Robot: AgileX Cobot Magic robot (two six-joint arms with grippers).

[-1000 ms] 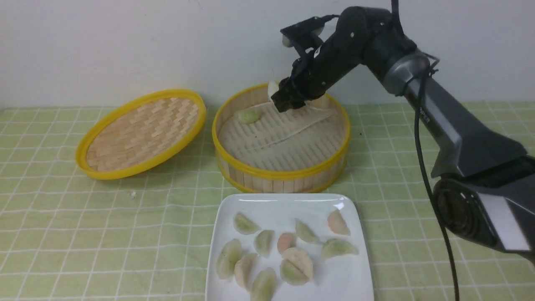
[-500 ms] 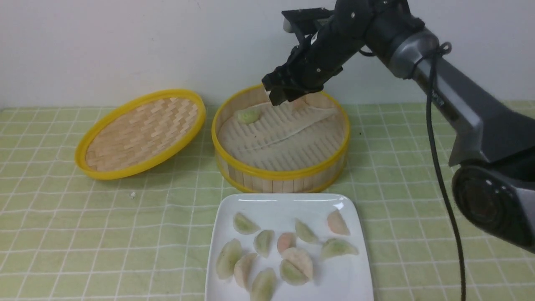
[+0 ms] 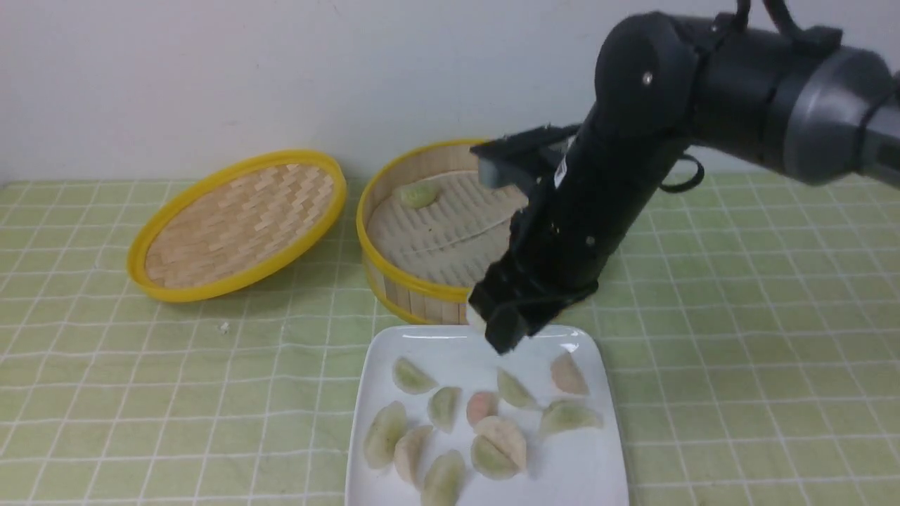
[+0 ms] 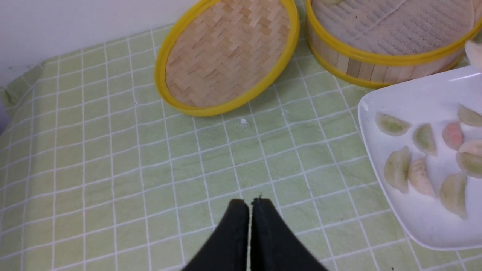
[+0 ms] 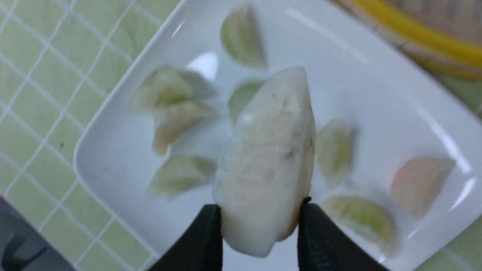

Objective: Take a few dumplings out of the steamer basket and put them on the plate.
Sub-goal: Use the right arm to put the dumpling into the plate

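Note:
My right gripper [image 3: 500, 336] is shut on a whitish dumpling [image 5: 269, 158] and holds it above the far edge of the white square plate [image 3: 590, 464], just in front of the steamer basket [image 3: 408, 284]. Several pale green and pinkish dumplings [image 3: 450, 407] lie on the plate, which also shows in the right wrist view [image 5: 376, 94]. One green dumpling [image 3: 419, 192] lies at the back left of the basket on its liner. My left gripper [image 4: 249, 203] is shut and empty above the green checked cloth, left of the plate [image 4: 410, 101]; it is not in the front view.
The shallow woven lid [image 3: 239, 221] with a yellow rim leans on the cloth left of the basket. A small white crumb [image 3: 224, 327] lies on the cloth in front of the lid. A pale wall stands right behind the basket.
My right arm has swung from the back of the basket towards me, carrying the whitish dumpling to the plate's far edge. The basket's other dumpling has not moved.

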